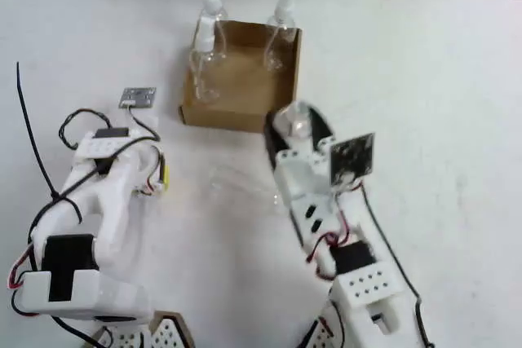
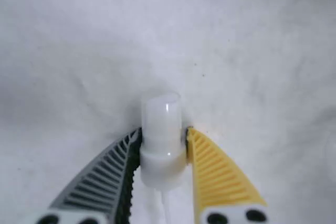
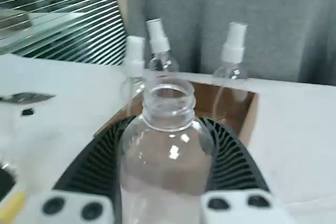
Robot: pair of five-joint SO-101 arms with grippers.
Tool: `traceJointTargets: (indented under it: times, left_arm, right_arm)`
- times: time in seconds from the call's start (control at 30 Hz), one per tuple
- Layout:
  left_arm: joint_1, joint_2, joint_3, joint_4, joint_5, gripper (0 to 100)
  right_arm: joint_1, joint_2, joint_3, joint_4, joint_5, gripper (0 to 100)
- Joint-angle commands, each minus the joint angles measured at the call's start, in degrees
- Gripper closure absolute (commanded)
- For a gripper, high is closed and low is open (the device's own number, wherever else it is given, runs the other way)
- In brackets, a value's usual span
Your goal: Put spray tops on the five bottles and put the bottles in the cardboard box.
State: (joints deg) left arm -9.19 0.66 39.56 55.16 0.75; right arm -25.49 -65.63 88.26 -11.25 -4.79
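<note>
The left gripper [image 2: 163, 131] is clamped on a white spray top [image 2: 163, 113] close to the table [image 2: 252, 40], and a clear bottle [image 1: 241, 182] lies on the table between the arms. The right gripper [image 3: 168, 124] is closed round an open bottle [image 3: 165, 156], upright and uncapped, just before the near wall of the box [image 1: 236, 116]; a camera's circuit board is on that arm. Three capped bottles [image 1: 205, 42] stand in the box, two on the left arm's side and one on the right's.
</note>
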Motion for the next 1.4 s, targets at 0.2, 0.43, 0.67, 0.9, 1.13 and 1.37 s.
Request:
traceJointTargets:
  times: [0.2,0.43,0.67,0.9,1.13,1.37]
  left_arm:
    - [-4.7,-0.2,-5.5,-0.7,-0.2,98]
    - [-6.0,-11.2,-12.6,5.3,0.0,98]
    - [-0.1,-35.9,-13.2,3.3,-0.3,98]
    - [9.6,-57.0,-13.1,-7.2,-0.1,98]
    - [17.8,-65.4,-14.4,-18.2,1.1,98]
    - [18.3,-58.1,-25.1,-23.9,20.7,98]
  right_arm:
    - [-13.7,-16.9,8.9,11.7,0.7,98.1]
    - [-16.6,-23.7,8.9,21.1,0.7,98.1]
    - [-16.4,-28.0,8.9,26.0,0.7,98.1]
    - [-16.4,-29.4,8.9,27.1,0.7,98.1]
    - [-16.5,-29.4,8.9,27.1,0.7,98.1]
    - [-16.6,-29.4,8.9,27.1,0.7,98.1]
